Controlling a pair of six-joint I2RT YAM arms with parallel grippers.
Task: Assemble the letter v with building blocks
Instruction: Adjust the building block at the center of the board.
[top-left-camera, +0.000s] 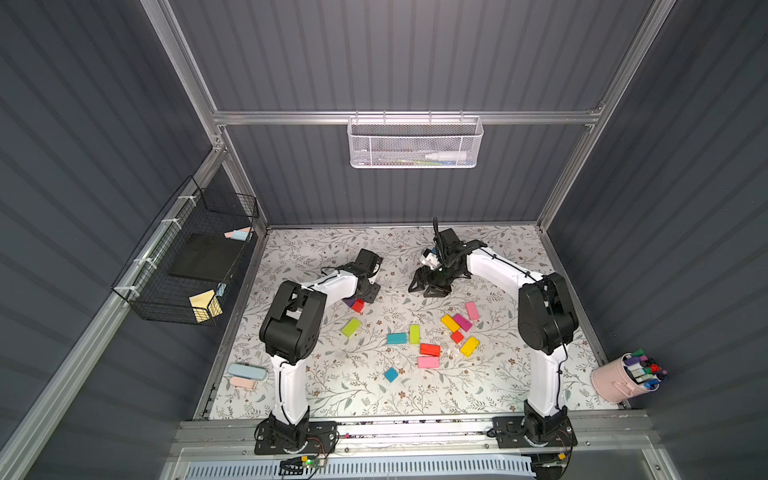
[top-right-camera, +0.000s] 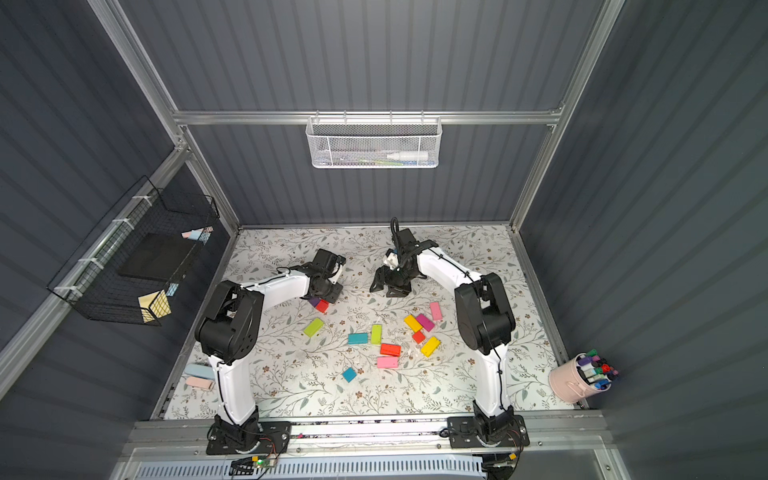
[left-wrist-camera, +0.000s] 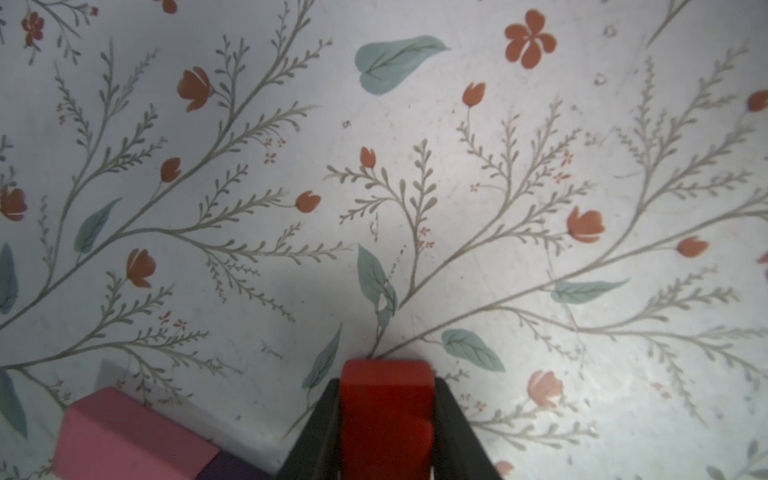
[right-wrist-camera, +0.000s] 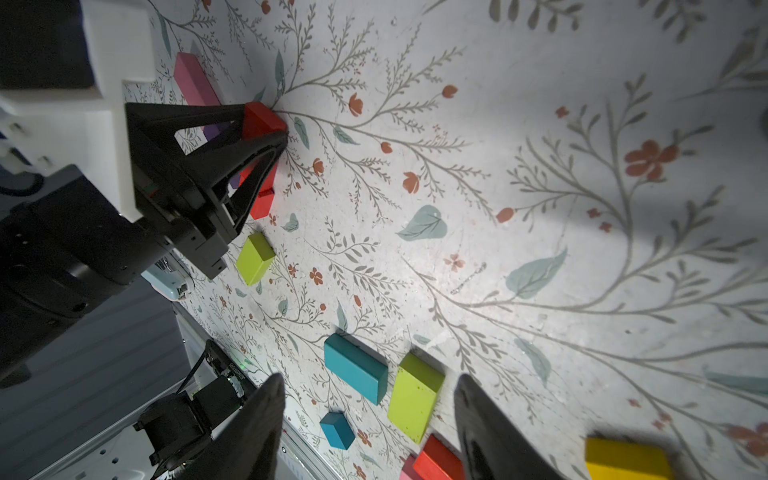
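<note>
My left gripper (top-left-camera: 362, 300) is shut on a red building block (left-wrist-camera: 386, 415), down at the floral mat. The right wrist view shows its fingers pinching that red block (right-wrist-camera: 264, 120). A pink block (left-wrist-camera: 124, 432) and a purple block (top-left-camera: 348, 302) lie right beside it. My right gripper (top-left-camera: 430, 284) hangs open and empty above the mat, its fingers (right-wrist-camera: 266, 415) spread wide. Loose blocks lie between the arms in both top views: lime (top-left-camera: 351, 327), teal (top-right-camera: 358, 338), red (top-left-camera: 430, 349), pink (top-left-camera: 428, 363), yellow (top-left-camera: 450, 323) and magenta (top-left-camera: 462, 322).
A pink bucket of markers (top-left-camera: 623, 378) stands at the mat's near right corner. Two pastel oblong cases (top-left-camera: 245, 372) lie at the near left edge. A black wire basket (top-left-camera: 187, 257) hangs on the left wall, a white mesh basket (top-left-camera: 415, 143) on the back wall.
</note>
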